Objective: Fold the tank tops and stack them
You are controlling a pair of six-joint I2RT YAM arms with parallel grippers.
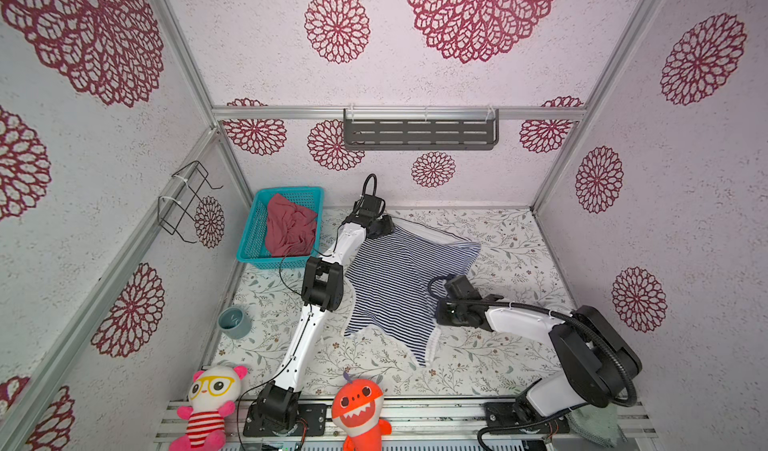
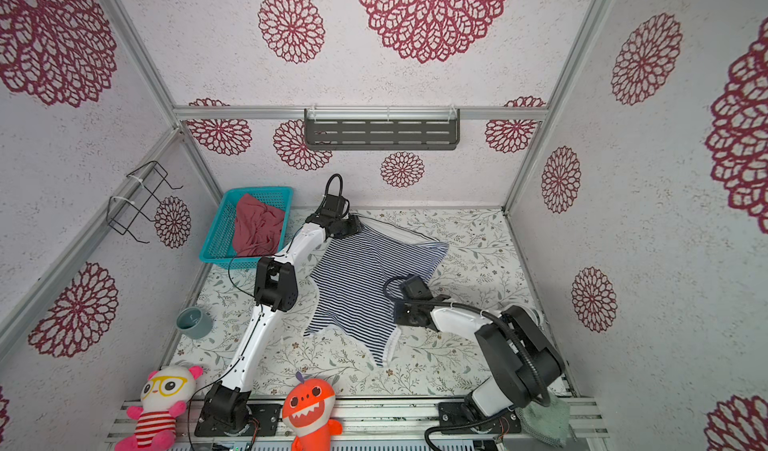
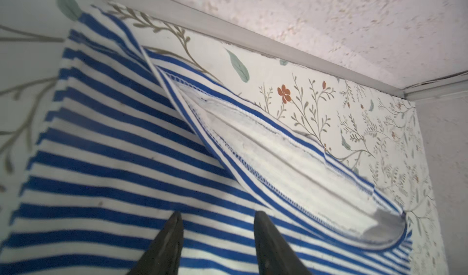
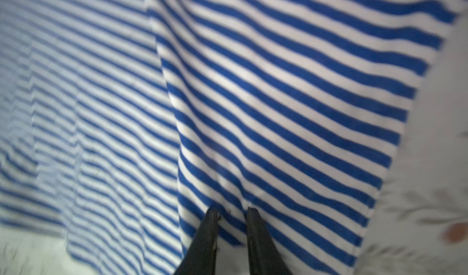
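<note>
A: Top views first. Where's the striped top?
B: In both top views the striped top (image 1: 395,287) (image 2: 353,287) lies spread on the table (image 1: 519,262), just beside the basket (image 1: 249,237), to its right as seen. The red top (image 1: 289,231) sits crumpled inside the basket.
A: Grippers?
B: The left gripper (image 1: 384,225) is on the striped top's far corner, near the basket's far right corner. The right gripper (image 1: 439,317) is at the cloth edge facing away from the basket, well apart from it. Jaws are too small to read here.
A: Left wrist view?
B: The left gripper (image 3: 217,214) has its fingers clearly apart w/ striped cloth showing btwn them, nothing pinched. A hem flap is turned over, white inside up.
A: Right wrist view?
B: Blurry pic. The right gripper (image 4: 231,209) has only a narrow gap, tips down on the striped top (image 4: 291,96) w/ cloth btwn them. Can't tell if it's pinched.
</note>
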